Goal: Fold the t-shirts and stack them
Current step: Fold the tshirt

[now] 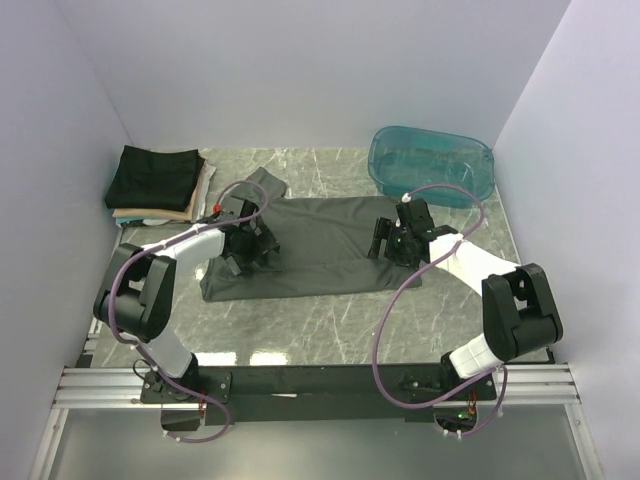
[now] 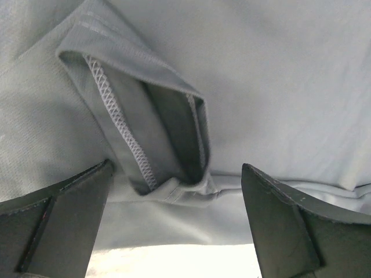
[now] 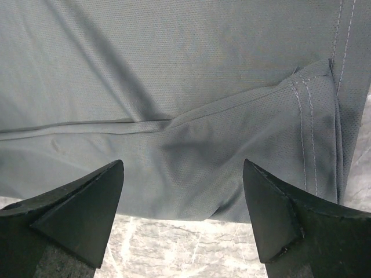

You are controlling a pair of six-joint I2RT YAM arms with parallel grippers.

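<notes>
The table (image 1: 330,320) has a grey-green marbled top with pale veins and a slight shine near the front. Plain pale walls close it in on three sides: the back wall (image 1: 320,70), the left wall (image 1: 50,150) and the right wall (image 1: 580,150). A metal rail (image 1: 320,385) runs along the near edge, and both arms are bolted to it.

The grey shirt (image 1: 320,240) lies flat across the middle of the table as a long band running left to right, with one end poking out toward the far left. In the far left corner, against the wall, sits a stack of folded shirts (image 1: 150,195). The black shirt (image 1: 155,172) is on top, and tan and cream layers show at the edges beneath it. A see-through teal tub (image 1: 478,170) stands in the far right corner, right next to the grey shirt's far edge.

The left gripper (image 1: 245,250) hangs over the left end of the grey shirt. Its fingers (image 2: 69,208) are spread wide and hold nothing, with a turned-over sleeve (image 2: 145,116) showing its stitched hem below them. The right gripper (image 1: 385,240) hangs over the right end. Its fingers (image 3: 81,214) are also wide apart and hold nothing, above the shirt's near edge and a strip of bare marble.
</notes>
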